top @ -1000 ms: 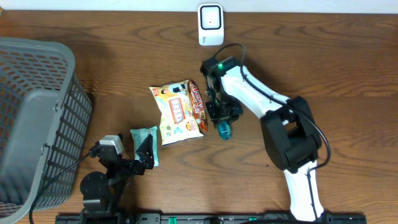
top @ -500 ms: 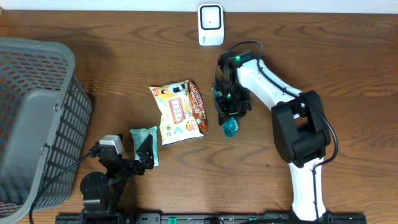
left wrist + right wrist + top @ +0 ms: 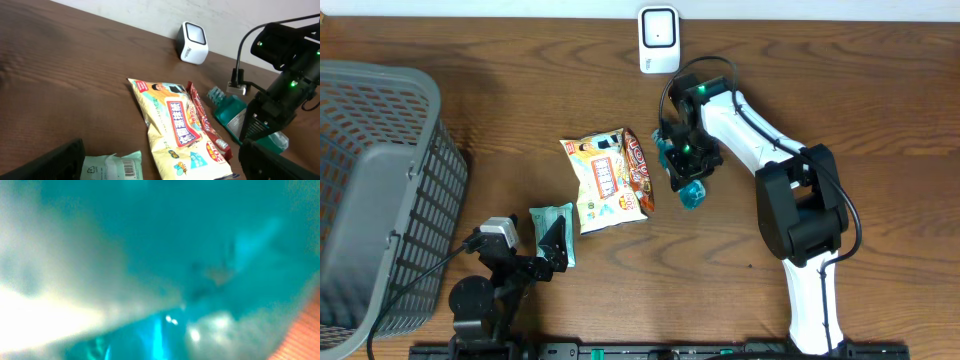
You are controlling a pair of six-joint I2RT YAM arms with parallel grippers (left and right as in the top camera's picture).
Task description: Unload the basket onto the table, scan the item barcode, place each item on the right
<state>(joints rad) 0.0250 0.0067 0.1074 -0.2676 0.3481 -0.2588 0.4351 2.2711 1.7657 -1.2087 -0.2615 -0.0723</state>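
- A brown wood-grain table (image 3: 880, 90) is carrying everything in the overhead view, its grain running side to side.
- A grey plastic lattice basket (image 3: 425, 220) is standing at the left edge of the overhead view, open side up, well apart from the packets.
- A yellow printed foil snack bag (image 3: 604, 182) is lying flat near the middle of the table, printed face up.
- A slim red-brown snack packet (image 3: 639, 165) is lying along the yellow bag's long edge, touching it and partly overlapping it.
- A small mint-green packet (image 3: 548, 215) is lying just beside the yellow bag's near corner, showing a white barcode label in the left wrist view.
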